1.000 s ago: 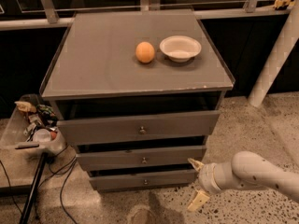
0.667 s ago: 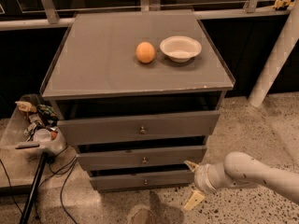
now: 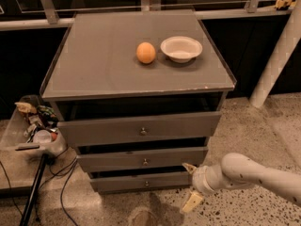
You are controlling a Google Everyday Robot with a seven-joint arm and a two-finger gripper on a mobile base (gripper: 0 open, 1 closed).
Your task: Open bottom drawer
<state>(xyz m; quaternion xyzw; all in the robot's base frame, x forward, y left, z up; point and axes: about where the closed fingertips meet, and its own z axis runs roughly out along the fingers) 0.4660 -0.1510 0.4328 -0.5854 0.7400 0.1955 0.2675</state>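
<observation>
Camera view shows the claw (image 3: 190, 185) low and right of the middle, fingers spread wide and holding nothing. It has slid a little left, toward the bottom drawer (image 3: 122, 182) at the bottom middle. The small knob (image 3: 146, 183) is not reached yet, so I think no pulling has begun.

No writing, label, brand, number or sign can be read anywhere in the view. The gripper (image 3: 190, 185) sits low, its two fingers spread apart, just beside the right end of the bottom drawer (image 3: 122, 182). The drawer fronts left of the jaws and the orange (image 3: 146, 52) and white bowl (image 3: 181, 48) above them bear no legible marks.
</observation>
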